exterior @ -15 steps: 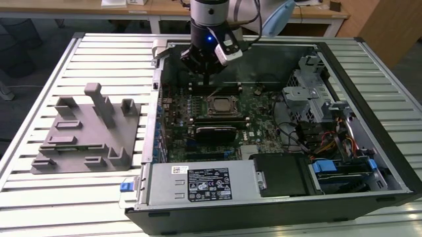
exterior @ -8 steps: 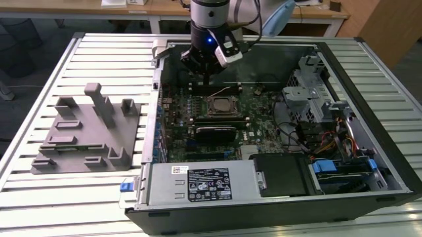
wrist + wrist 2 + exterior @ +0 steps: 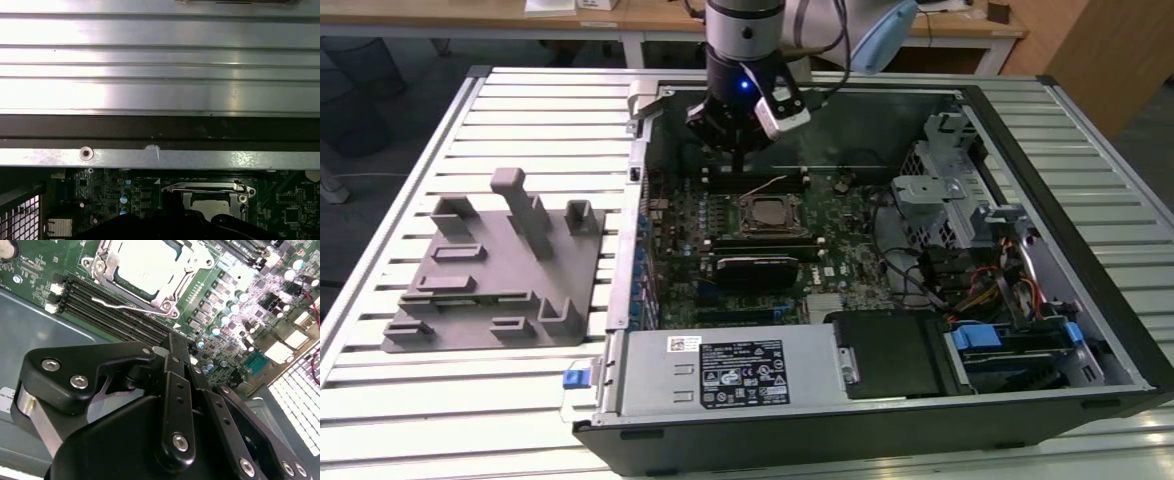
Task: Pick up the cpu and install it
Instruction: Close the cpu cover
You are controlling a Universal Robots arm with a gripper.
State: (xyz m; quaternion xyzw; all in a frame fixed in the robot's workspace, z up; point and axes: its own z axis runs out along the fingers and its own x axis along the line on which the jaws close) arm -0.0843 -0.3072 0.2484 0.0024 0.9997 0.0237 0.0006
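Silvery square cpu [image 3: 145,265] is seated in its metal-framed socket (glossy); black gripper [image 3: 172,347] is clenched empty above.

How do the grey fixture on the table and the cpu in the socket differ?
The grey fixture is large, with upright posts; the cpu is small, flat and square. The fixture rests on the slatted table outside the computer case; the cpu lies inside it, on the motherboard.
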